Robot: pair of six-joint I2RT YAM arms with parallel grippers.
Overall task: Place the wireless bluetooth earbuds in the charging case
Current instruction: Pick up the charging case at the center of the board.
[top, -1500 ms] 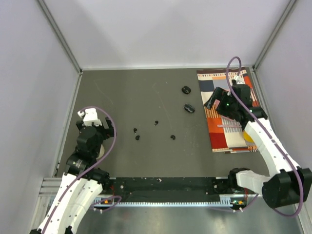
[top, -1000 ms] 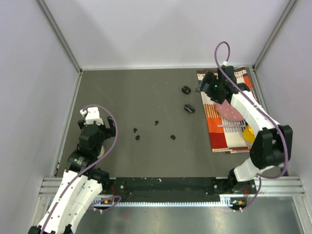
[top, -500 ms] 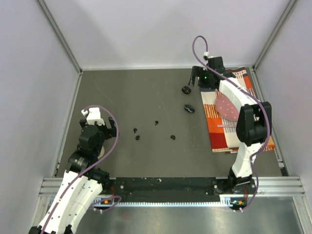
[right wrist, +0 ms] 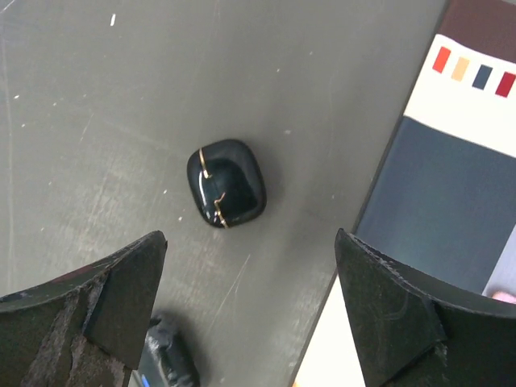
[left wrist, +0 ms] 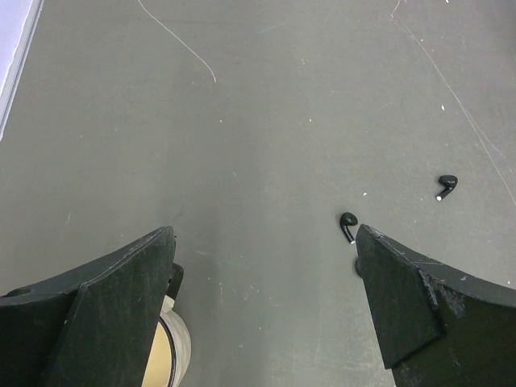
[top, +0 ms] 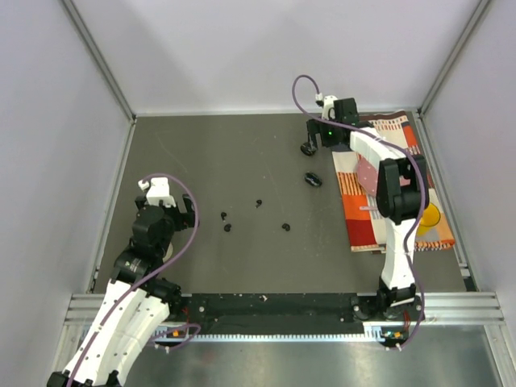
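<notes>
Table (top: pixel 201 153) is dark grey, with a patterned mat (top: pixel 361 230) along its right edge. Right gripper (right wrist: pixel 248 242) is stretched to the far side, jaws spread wide and empty, hovering over a black charging case (right wrist: pixel 226 193) just left of the mat, with a second case (top: pixel 313 179) a bit nearer. Left gripper (left wrist: pixel 266 242) is also wide and empty, well above the table's left side. Four earbuds (top: pixel 259 202) lie loose mid-table, well apart from both cases, two just to the right of the left fingers (left wrist: pixel 403 298).
</notes>
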